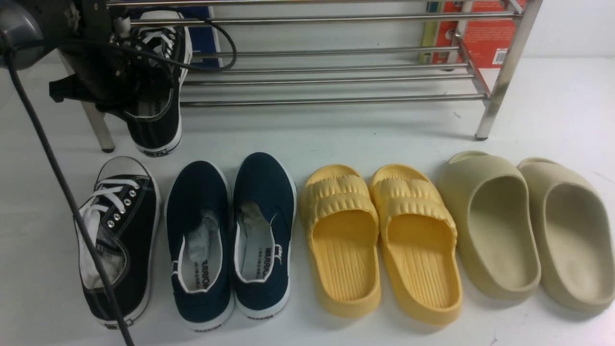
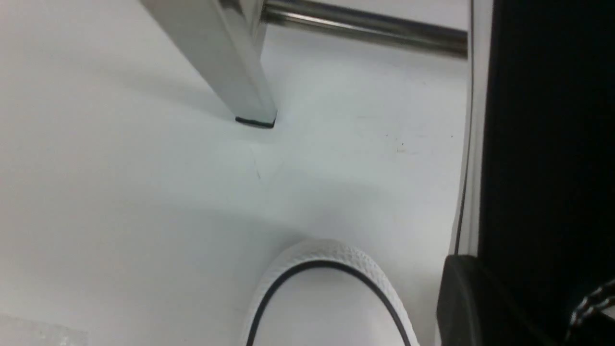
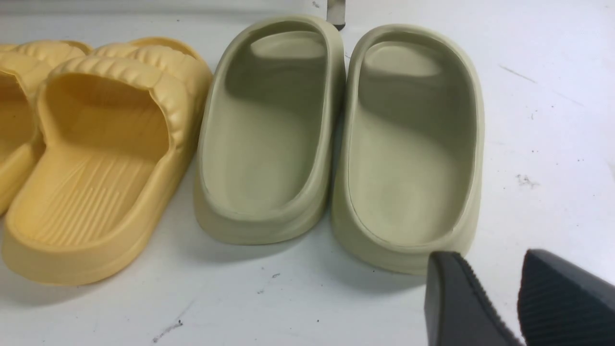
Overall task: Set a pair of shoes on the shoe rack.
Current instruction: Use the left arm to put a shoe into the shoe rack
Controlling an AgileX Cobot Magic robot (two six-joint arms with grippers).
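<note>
One black canvas sneaker with white laces is held in my left gripper, which is shut on its collar at the left end of the steel shoe rack. The sneaker tilts, toe up among the tubes and heel hanging in front of the lowest tier. I cannot tell whether it rests on the tubes. In the left wrist view, its black side fills the edge beside one of the fingers. The other sneaker lies on the floor; its white toe cap shows. My right gripper is open and empty.
In a row on the white floor stand navy slip-ons, yellow slides and beige-green slides. The rack's left front leg stands just beyond the floor sneaker. A black cable crosses that sneaker. Red boxes sit behind the rack.
</note>
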